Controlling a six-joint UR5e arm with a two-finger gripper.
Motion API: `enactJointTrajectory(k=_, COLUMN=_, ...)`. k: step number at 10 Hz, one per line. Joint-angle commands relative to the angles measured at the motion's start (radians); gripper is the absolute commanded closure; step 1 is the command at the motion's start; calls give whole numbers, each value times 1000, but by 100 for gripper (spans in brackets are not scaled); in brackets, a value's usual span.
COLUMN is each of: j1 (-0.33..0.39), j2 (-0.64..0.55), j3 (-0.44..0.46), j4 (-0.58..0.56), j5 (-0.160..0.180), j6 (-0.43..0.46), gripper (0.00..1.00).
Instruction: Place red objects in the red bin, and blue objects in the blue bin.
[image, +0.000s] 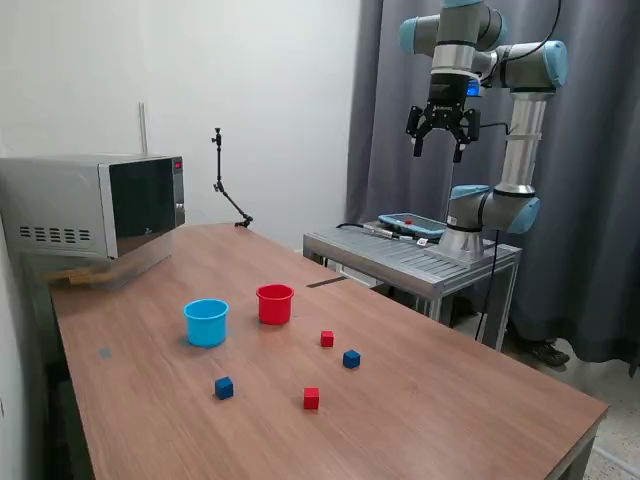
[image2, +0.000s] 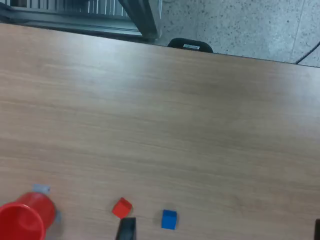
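On the wooden table (image: 450, 400) stand a red cup (image: 275, 303) and a light-blue cup (image: 206, 322) side by side. In front of them lie two tiny red cubes (image: 327, 338) (image: 311, 398) and two tiny dark blue cubes (image: 351, 358) (image: 223, 388), all apart. My gripper (image: 439, 135) is open and empty, high above the table's far side, away from every cube. The wrist view shows the red cup (image2: 25, 217), one red cube (image2: 121, 207), one blue cube (image2: 169, 219) and a dark fingertip (image2: 126, 230). The blue cup is out of the wrist view.
A microwave (image: 95, 210) stands at the table's back corner on the exterior view's left. A thin black stand (image: 225, 190) rises at the far edge. The arm's base sits on a metal bench (image: 420, 258) holding a pendant (image: 410, 222). A dark curtain (image: 590, 250) hangs behind.
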Motion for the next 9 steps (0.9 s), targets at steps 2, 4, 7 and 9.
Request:
enactJointTrajectory(k=2, j1=0, j2=-2, j3=2, j4=0, j5=0, j6=0, gripper=0)
enactJointTrajectory(k=4, j1=0, j2=0, j3=-4, j4=0, j5=0, j6=0, gripper=0)
enactJointTrajectory(k=7, j1=0, j2=2, j3=-7, j4=0, j5=0, j6=0, gripper=0)
enactJointTrajectory(k=9, j1=0, j2=0, j3=-2, j4=0, j5=0, j6=-2, gripper=0)
